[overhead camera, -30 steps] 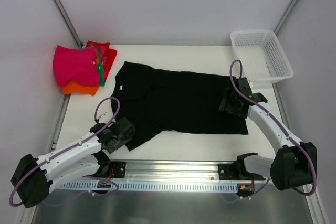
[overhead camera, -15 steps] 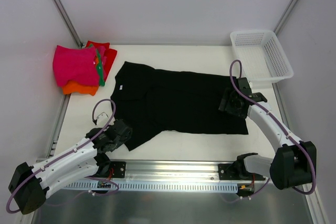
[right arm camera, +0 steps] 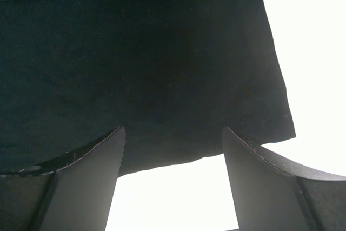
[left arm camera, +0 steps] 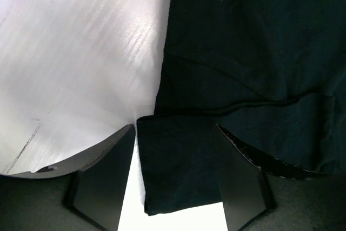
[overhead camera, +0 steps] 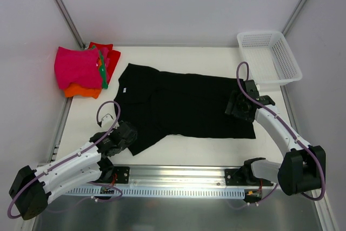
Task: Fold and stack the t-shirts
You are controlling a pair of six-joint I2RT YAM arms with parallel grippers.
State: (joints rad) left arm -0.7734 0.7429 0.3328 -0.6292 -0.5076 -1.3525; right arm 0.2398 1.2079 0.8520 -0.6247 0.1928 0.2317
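Observation:
A large black t-shirt [overhead camera: 186, 106] lies spread flat across the middle of the table, its small white neck label [overhead camera: 124, 88] towards the left. My left gripper [overhead camera: 123, 136] hangs low over the near-left sleeve. In the left wrist view its fingers [left arm camera: 102, 179] stand apart on either side of the sleeve end [left arm camera: 178, 171], so this gripper [left arm camera: 174, 132] is open. My right gripper [overhead camera: 240, 106] is over the shirt's right hem; it [right arm camera: 173, 131] is open, with the near side edge [right arm camera: 162, 152] between its fingers. Folded magenta [overhead camera: 77, 67], orange [overhead camera: 82, 91], red [overhead camera: 106, 52] and green [overhead camera: 102, 72] t-shirts are stacked at the back left.
A white plastic mesh basket [overhead camera: 268, 57] stands at the back right corner. White walls with metal posts close in the table on three sides. The metal rail [overhead camera: 178, 179] carrying both arm bases runs along the near edge.
My left arm pulled back a little towards the near left, then eased forward over the sleeve; its jaws narrowed slightly. The right arm and the shirt have not moved.

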